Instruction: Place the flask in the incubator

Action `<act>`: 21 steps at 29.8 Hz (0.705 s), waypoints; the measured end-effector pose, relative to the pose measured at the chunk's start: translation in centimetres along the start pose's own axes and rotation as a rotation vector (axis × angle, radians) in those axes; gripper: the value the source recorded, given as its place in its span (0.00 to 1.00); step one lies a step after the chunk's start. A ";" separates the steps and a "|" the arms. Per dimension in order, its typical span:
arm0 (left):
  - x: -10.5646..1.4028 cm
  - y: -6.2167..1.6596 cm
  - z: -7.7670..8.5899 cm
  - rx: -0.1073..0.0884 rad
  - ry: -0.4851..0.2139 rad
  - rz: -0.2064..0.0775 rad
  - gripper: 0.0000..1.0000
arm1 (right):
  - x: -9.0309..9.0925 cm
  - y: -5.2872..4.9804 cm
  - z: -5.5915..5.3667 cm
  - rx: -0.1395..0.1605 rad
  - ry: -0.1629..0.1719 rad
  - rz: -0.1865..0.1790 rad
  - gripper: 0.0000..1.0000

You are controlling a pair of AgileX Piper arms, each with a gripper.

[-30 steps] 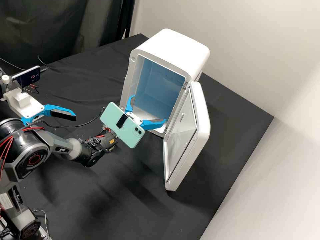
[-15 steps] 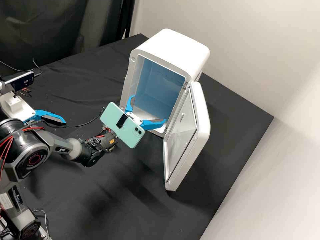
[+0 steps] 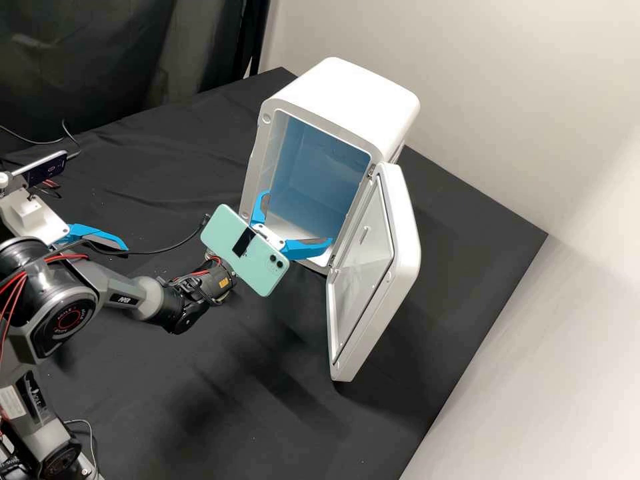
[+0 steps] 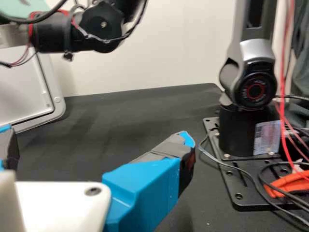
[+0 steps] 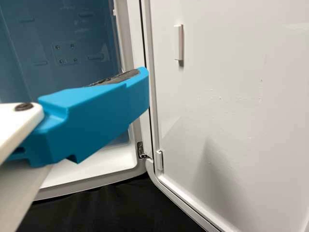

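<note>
High view: your right claw [image 3: 283,227] sits spread wide, holding nothing, at the mouth of the incubator [image 3: 347,93] — the open door [image 3: 393,267] hangs just beside one finger. Your left claw [image 4: 96,153], also spread, is well behind it, near a black cable [image 3: 160,250].

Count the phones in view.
2. A mint-green phone is mounted on the right arm before the incubator; a dark phone is at the bench's far left. Others may be hidden.
</note>
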 end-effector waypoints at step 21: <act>-9.3 1.97 -6.9 -0.021 0.117 0.142 1.00 | 0.0 0.0 0.0 0.000 0.000 0.000 1.00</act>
